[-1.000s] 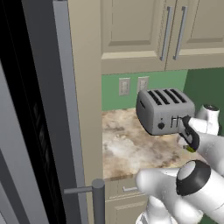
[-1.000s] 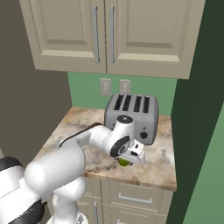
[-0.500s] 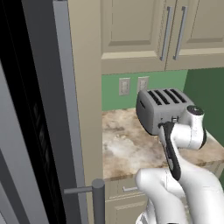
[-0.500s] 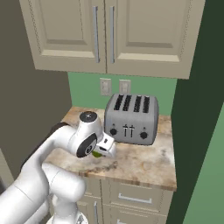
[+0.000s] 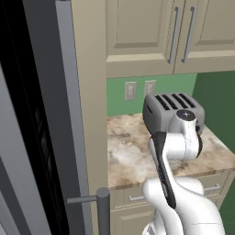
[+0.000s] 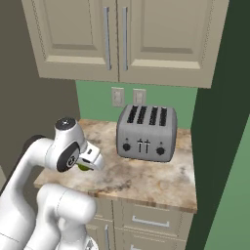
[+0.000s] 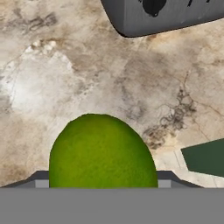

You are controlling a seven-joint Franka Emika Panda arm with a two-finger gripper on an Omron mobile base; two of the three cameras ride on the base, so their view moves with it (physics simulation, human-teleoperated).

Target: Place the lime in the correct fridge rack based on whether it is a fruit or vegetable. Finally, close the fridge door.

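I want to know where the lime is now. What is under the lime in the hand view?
Under the lime is the marbled countertop, with a corner of the grey toaster farther off. The counter directly beneath the lime is covered by it, and whether the fingers touch it cannot be seen.

Lime (image 7: 103, 151) bottom cut off; toaster (image 7: 162, 15) mostly out of frame.

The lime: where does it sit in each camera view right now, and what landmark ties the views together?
Left base view: hidden behind the arm.
Right base view: lime left of centre, tucked under the white hand.
Hand view: lime bottom centre, large, over the counter.
Shared landmark: the toaster.
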